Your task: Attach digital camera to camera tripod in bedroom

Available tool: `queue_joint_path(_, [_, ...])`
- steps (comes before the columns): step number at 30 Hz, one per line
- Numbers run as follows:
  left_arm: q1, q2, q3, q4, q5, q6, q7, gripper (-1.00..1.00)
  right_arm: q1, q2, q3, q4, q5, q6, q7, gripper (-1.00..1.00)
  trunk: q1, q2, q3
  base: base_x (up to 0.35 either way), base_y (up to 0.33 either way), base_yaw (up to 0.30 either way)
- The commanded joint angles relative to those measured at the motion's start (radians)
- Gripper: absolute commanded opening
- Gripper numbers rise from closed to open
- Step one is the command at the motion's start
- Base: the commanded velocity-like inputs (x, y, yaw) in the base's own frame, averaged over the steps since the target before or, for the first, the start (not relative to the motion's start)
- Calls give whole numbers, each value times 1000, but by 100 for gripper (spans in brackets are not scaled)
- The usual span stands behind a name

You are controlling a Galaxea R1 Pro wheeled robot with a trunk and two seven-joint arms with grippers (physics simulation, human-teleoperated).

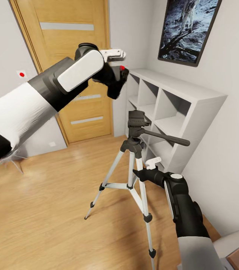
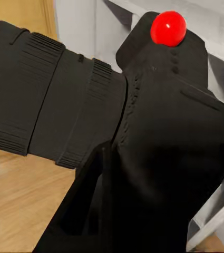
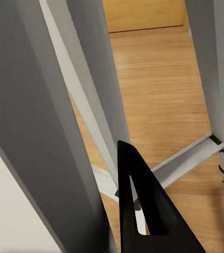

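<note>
left tool [image 1: 116,75] holds digital camera [image 2: 143,132] above camera tripod [image 1: 136,127].

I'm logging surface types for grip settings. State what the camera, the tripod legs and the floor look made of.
Camera: matte black, likely plastic, with a ribbed lens barrel.
Tripod legs: silvery white metal by their smooth sheen, with black joints.
Floor: light wood planks, grain and seams visible, slightly glossy.

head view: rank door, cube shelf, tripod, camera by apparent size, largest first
1. wooden door, though cropped by the picture edge and partly hidden by the left arm.
2-3. white cube shelf and camera tripod: too close to rank.
4. digital camera, held up at the left pincer.
</note>
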Motion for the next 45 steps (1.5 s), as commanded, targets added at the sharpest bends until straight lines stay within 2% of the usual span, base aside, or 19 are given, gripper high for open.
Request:
queue_joint_path(1, [-2, 29, -3, -7, 6, 0, -82, -100, -1, 1, -3, 68, 27, 6, 12, -100, 1, -2, -2, 0, 0, 0])
queue_joint_path(2, [-2, 44, -3, -9, 5, -1, -130, -100, -1, 1, -3, 69, 27, 6, 12, -100, 1, -2, -2, 0, 0, 0])
queue_joint_path(4, [-2, 103, -2, -9, 10, -10, -348, -100, -1, 1, -4, 68, 26, 6, 12, -100, 1, -2, -2, 0, 0, 0])
queue_joint_path(8, [-2, 160, -1, -2, 18, -44, -565, -100, -1, 1, -3, 69, 27, 6, 12, -100, 1, -2, -2, 0, 0, 0])
queue_joint_path(9, [-2, 181, -1, 4, 24, -68, -656, -100, -1, 1, -3, 68, 27, 6, 12, -100, 1, -2, -2, 0, 0, 0])
queue_joint_path(11, [-2, 199, -1, 3, 31, -92, -730, -100, -1, 1, -3, 68, 27, 6, 12, -100, 1, -2, -2, 0, 0, 0])
queue_joint_path(13, [-2, 224, -3, -65, 37, -136, -854, -100, -1, 1, -3, 69, 27, 6, 12, -100, 1, -2, -2, 0, 0, 0])
queue_joint_path(18, [-2, 230, -34, -117, 14, -142, -880, -100, -1, 1, -3, 70, 27, 6, 12, -100, 1, -2, -2, 0, 0, 0])
queue_joint_path(20, [-2, 256, -108, -144, -41, -138, -905, -100, -1, 1, -3, 70, 27, 6, 12, -100, 1, -2, -2, 0, 0, 0])
queue_joint_path(24, [-2, 272, -167, -171, -83, -135, -915, -100, -1, 1, -3, 70, 27, 6, 13, -100, 1, -2, -2, 0, 0, 0])
queue_joint_path(25, [-1, 275, -193, -154, -100, -113, -944, -100, -1, 1, -3, 69, 27, 6, 13, -100, 1, -2, -2, 0, 0, 0])
queue_joint_path(27, [-1, 276, -197, -133, -104, -96, -988, -100, -1, 1, -3, 69, 27, 6, 13, -100, 1, -2, -2, 0, 0, 0])
queue_joint_path(30, [-1, 281, -199, -59, -130, -68, -1215, -100, -1, 1, -3, 69, 27, 6, 13, -100, 1, -2, -2, 0, 0, 0])
queue_joint_path(31, [-2, 282, -198, -17, -163, -63, -1322, -100, -1, 1, -3, 69, 27, 6, 13, -100, 1, -2, -2, 0, 0, 0])
queue_joint_path(32, [-2, 282, -198, 6, -187, -62, -1371, -100, -1, 1, -3, 69, 27, 6, 13, -100, 1, -2, -2, 0, 0, 0])
queue_joint_path(33, [-2, 278, -194, 74, -275, -61, -1502, -100, -1, 1, -3, 69, 27, 6, 13, -100, 1, -2, -2, 0, 0, 0])
queue_joint_path(35, [-3, 273, -174, 130, -404, -61, -1621, -100, -1, 1, -3, 69, 27, 6, 13, -100, 1, -2, -2, 0, 0, 0])
queue_joint_path(39, [-3, 267, -119, 156, -560, -72, -1696, -100, -1, 1, -3, 69, 28, 6, 13, -100, 1, -2, -2, 0, 0, 0])
queue_joint_path(45, [-3, 255, -66, 165, -652, -186, -1722, -100, -1, 1, -4, 70, 27, 6, 13, -100, 1, -2, -2, 0, 0, 0])
